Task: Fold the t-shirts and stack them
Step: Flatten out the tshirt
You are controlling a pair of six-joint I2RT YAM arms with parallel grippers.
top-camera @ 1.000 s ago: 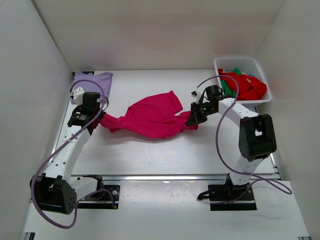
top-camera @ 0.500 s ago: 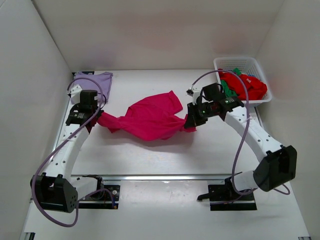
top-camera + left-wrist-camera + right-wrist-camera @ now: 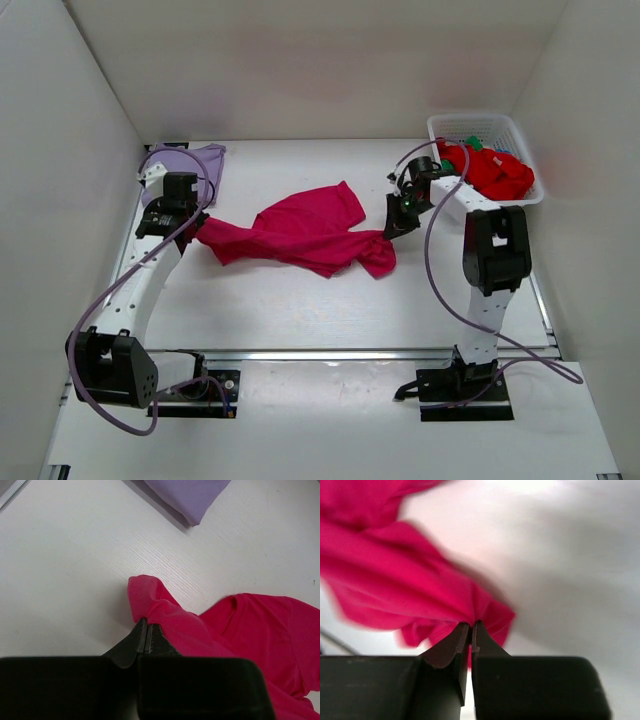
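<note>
A large magenta-pink t-shirt (image 3: 300, 232) lies stretched across the middle of the table. My left gripper (image 3: 192, 226) is shut on its left end, shown pinched in the left wrist view (image 3: 146, 625). My right gripper (image 3: 392, 232) is shut on its right end, seen in the right wrist view (image 3: 471, 625), where the pink cloth (image 3: 395, 585) hangs bunched from the tips. A pale lavender t-shirt (image 3: 186, 162) lies folded at the far left; its corner shows in the left wrist view (image 3: 192, 495). Red t-shirts (image 3: 495, 172) and a green one (image 3: 458, 165) sit in the basket.
A white lattice basket (image 3: 480, 128) stands at the far right corner. White walls close in the table on the left, back and right. A metal rail (image 3: 320, 353) runs along the near edge in front of the arm bases.
The right arm swung back toward the basket side and its gripper moved right, pulling the pink shirt's right end. The left gripper shifted slightly left and back. The shirt is now stretched flatter.
</note>
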